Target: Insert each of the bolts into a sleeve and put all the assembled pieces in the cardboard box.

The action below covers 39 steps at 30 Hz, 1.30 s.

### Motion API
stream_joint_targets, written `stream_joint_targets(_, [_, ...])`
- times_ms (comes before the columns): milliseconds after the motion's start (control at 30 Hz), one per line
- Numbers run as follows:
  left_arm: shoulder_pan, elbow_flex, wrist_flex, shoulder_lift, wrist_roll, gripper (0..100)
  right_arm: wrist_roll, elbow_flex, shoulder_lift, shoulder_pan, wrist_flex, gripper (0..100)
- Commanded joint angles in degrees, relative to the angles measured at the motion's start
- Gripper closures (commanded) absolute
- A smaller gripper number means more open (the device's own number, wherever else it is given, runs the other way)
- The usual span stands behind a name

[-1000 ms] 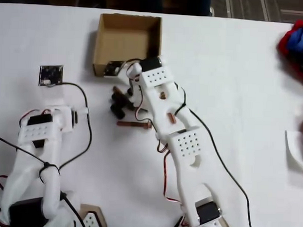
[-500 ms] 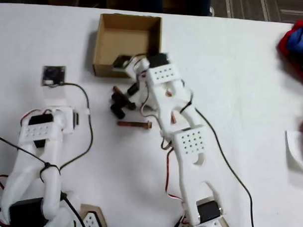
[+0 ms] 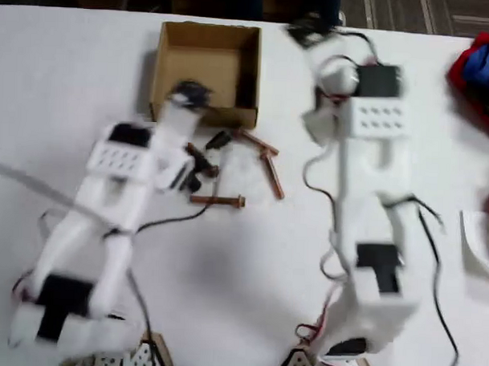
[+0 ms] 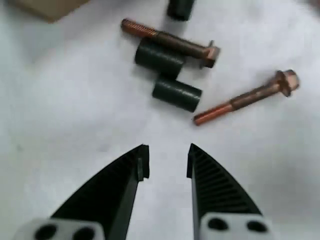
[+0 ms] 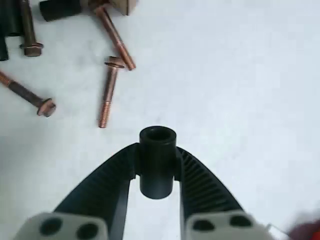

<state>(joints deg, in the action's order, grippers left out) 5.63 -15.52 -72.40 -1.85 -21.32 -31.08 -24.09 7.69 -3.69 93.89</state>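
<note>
The open cardboard box (image 3: 205,116) stands at the table's far middle. Just in front of it lie copper bolts (image 3: 217,200) (image 3: 269,174) and short black sleeves (image 3: 218,139). My left gripper (image 3: 187,95) (image 4: 166,161) hovers open over this pile; two sleeves (image 4: 176,94) (image 4: 159,56) and two bolts (image 4: 247,97) (image 4: 170,42) lie just beyond its fingertips. One of those bolts rests against a sleeve. My right gripper (image 3: 308,31) (image 5: 157,172) is off to the box's right, shut on an upright black sleeve (image 5: 157,160), with loose bolts (image 5: 109,90) on the table beyond.
A heap of red and blue cloth (image 3: 477,67) lies at the far right, and a white curved object (image 3: 475,247) sits at the right edge. Cables trail from both arms across the white table.
The right arm has swung away from the pile to the right and back, carrying a black sleeve. The left arm has moved forward to the pile by the box.
</note>
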Motion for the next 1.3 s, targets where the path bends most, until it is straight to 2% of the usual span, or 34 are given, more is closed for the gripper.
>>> stream_joint_targets(0, [6.68,17.89,-11.52,13.98,-11.43,85,1.67,20.66,-14.99,8.22,-14.2,97.4])
stream_joint_targets(100, [11.16,30.55,-20.92,24.53,-18.9,85,2.11,38.51,-22.11,12.97,-23.25,97.4])
stream_joint_targets(200, [13.27,42.24,-26.99,33.93,-21.54,85,2.29,52.57,-28.62,17.1,-32.48,97.4])
stream_joint_targets(300, [13.8,51.3,-29.27,41.41,-21.63,85,2.37,60.4,-33.63,19.65,-37.58,97.5])
stream_joint_targets(433, [13.89,59.91,-29.36,48.7,-21.71,85,2.37,66.81,-37.49,19.65,-40.66,97.5])
stream_joint_targets(600, [15.38,61.76,-29.54,52.22,-21.71,85,3.87,71.12,-37.93,19.91,-45.85,97.5])
stream_joint_targets(933, [16.18,61.41,-29.1,55.56,-21.71,85,3.87,71.12,-37.93,19.65,-46.37,97.5])
stream_joint_targets(1000, [16.18,61.41,-29.01,56.79,-21.71,89,3.87,71.12,-37.93,19.65,-46.37,97.5])
stream_joint_targets(1067, [16.18,61.49,-28.84,57.49,-21.36,99,3.87,71.21,-37.93,19.65,-46.37,97.5])
stream_joint_targets(1133, [16.18,62.11,-28.66,57.58,-21.27,96,3.87,71.47,-37.93,19.65,-46.29,97.5])
stream_joint_targets(1267, [16.09,68.09,-29.54,56.7,-19.96,97,3.87,73.32,-37.93,19.91,-46.37,97.5])
